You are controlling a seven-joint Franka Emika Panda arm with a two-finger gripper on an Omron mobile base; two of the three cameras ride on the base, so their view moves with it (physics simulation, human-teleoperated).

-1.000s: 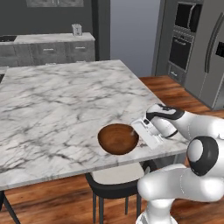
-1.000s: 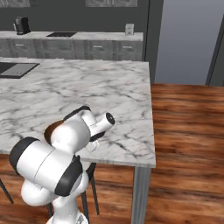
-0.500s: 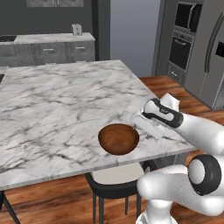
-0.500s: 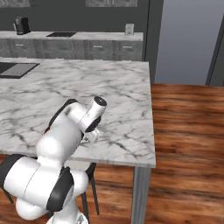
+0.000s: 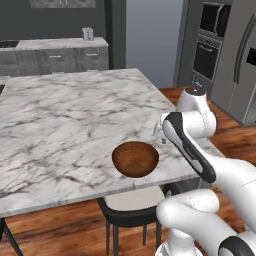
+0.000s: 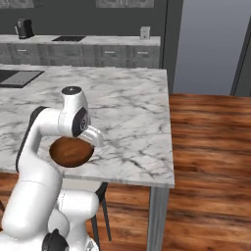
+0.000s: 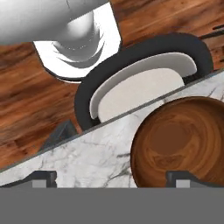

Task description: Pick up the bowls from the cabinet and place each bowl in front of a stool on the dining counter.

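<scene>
A glossy reddish-brown bowl (image 5: 135,159) (image 6: 72,151) stands upright on the dining counter (image 5: 60,125) (image 6: 132,112) close to its near edge. Right below that edge is a stool (image 5: 131,204) with a pale round seat (image 7: 140,89) and a black frame. My gripper (image 5: 161,135) hovers just right of the bowl and above it, open and holding nothing. In the hand view the gripper (image 7: 113,179) looks down on the counter's edge (image 7: 87,162). One fingertip (image 7: 183,177) lies over the bowl (image 7: 183,140), the other (image 7: 43,177) over bare marble.
A black inset sink (image 6: 17,77) sits at the counter's far left. Behind stands a narrower counter on grey drawers (image 5: 55,55) with a small canister (image 5: 88,34) and a dark appliance (image 6: 23,28). Wall ovens (image 5: 207,45) and a fridge (image 5: 245,60) line the right. Wood floor (image 6: 211,147) lies beyond the counter.
The arm has moved in above the bowl's right edge. The bowl stays where it was on the counter.
</scene>
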